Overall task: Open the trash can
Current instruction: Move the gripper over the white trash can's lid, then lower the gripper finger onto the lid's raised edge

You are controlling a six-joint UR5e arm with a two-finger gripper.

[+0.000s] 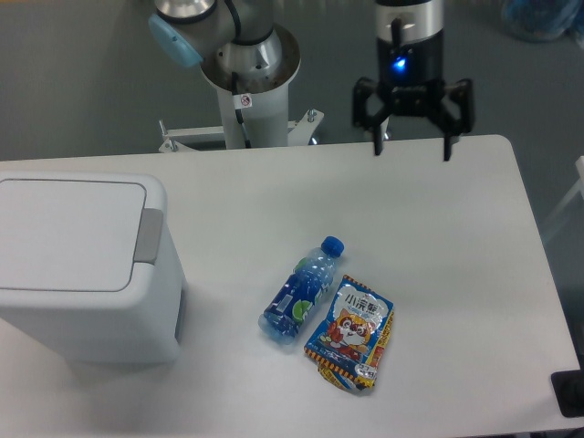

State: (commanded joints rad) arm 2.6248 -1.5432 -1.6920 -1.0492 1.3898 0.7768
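Note:
The trash can (78, 265) is a large white boxy bin at the left of the table. Its flat lid (68, 233) is shut and lies level. A grey push-button strip (151, 235) runs along the lid's right edge. My gripper (412, 146) hangs above the table's far edge at the upper right, far from the bin. Its two black fingers (377, 141) are spread wide apart with nothing between them.
A blue plastic bottle (301, 290) lies on its side near the middle of the white table (438, 228). A colourful snack packet (351, 333) lies just to its right. The arm's base column (246, 91) stands behind the table's far edge.

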